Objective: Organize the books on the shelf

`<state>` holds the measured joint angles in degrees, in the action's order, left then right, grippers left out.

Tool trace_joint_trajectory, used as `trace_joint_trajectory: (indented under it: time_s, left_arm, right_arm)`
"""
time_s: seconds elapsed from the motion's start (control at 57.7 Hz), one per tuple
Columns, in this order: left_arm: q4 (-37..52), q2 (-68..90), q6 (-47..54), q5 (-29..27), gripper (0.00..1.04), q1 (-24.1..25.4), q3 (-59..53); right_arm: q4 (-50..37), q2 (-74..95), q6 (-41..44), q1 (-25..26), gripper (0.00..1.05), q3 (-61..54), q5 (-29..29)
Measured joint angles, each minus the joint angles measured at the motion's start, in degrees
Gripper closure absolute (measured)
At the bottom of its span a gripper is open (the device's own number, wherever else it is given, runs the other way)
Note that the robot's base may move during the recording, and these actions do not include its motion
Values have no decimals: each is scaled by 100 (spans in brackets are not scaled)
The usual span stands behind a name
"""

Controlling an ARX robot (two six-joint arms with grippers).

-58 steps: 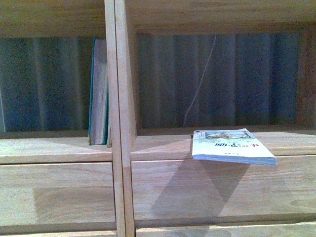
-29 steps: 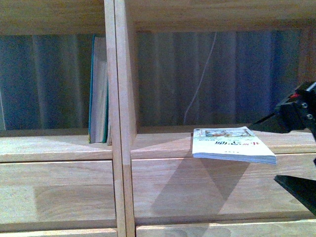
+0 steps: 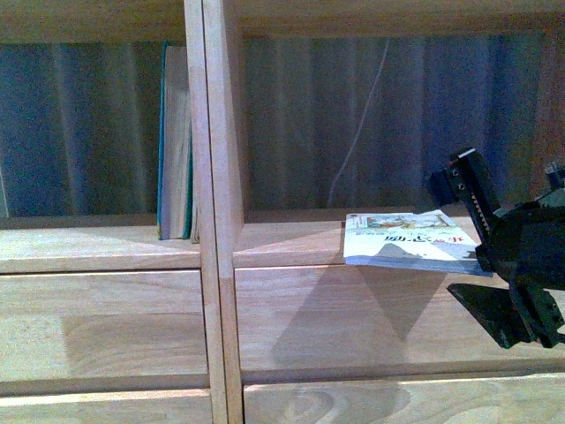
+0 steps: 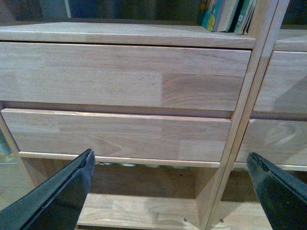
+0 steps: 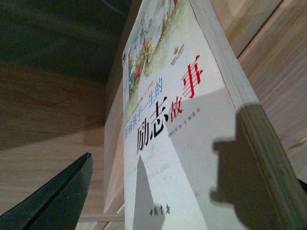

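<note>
The white paperback (image 3: 406, 238) lies flat in the right compartment of the light-wood shelf (image 3: 212, 177), overhanging its front edge. My right gripper (image 3: 455, 231) is open, one jaw above and one below the book's right end, not closed on it. In the right wrist view the paperback (image 5: 163, 120) fills the gap of the right gripper (image 5: 196, 172); black and red lettering shows. The teal book (image 3: 175, 141) stands upright in the left compartment against the divider; it also shows in the left wrist view (image 4: 211, 14). My left gripper (image 4: 169, 158) is open and empty before the drawer fronts (image 4: 120, 76).
A white cable (image 3: 357, 124) hangs behind the right compartment in front of a dark curtain (image 3: 88, 132). Drawer fronts (image 3: 115, 327) lie below both compartments. A low open space with a bottom board (image 4: 144, 211) sits under the drawers.
My right gripper has come into view from the right and now straddles the paperback's right end. The paperback and the teal book have not moved on the shelf.
</note>
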<state>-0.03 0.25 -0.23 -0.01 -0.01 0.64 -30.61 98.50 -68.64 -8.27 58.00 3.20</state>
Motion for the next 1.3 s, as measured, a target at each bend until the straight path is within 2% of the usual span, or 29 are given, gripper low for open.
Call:
trace_joint_trajectory:
  time_s: [0.069,0.225,0.485,0.537,0.763,0.797,0.832,0.849,0.884,0.953,1.127,1.3]
  left_arm:
    - [0,0,0,0,7,0,0]
    - [0,0,0,-2,7,0,0]
    - [0,0,0,-2,7,0,0]
    - [0,0,0,0,7,0,0]
    - [0,0,-2,7,7,2,0]
    - [11,63,-98,433,7,116,9]
    - [96,199,-225,1084,7,361,35]
    - [251,422,-293,1727,7,632,85]
    - [651,887,-422,2564,7,1043,227]
    - [1508,1764,-568,3471,7,1473,621]
    - [2992,4059,-1115,3985,7,1609,1869]
    - [3119,6376,-2369,4723,7,1241,3547]
  right_arm:
    - [44,116,-109,-15,9,166,-20]
    - [162,472,-286,-173,39,612,-90]
    - [85,807,-514,-284,77,852,-208]
    - [-17,807,-595,-271,88,857,-177]
    - [-365,636,-704,-140,89,518,101]
    - [-413,553,-704,-109,89,417,188]
    - [-457,459,-702,-63,89,321,273]
    - [-494,358,-702,-26,89,245,317]
    - [-570,212,-699,20,89,136,426]
    - [-669,-175,-686,144,89,7,719]
    - [-905,-717,-507,291,89,-20,1119]
    - [-1200,-800,-376,317,89,0,1377]
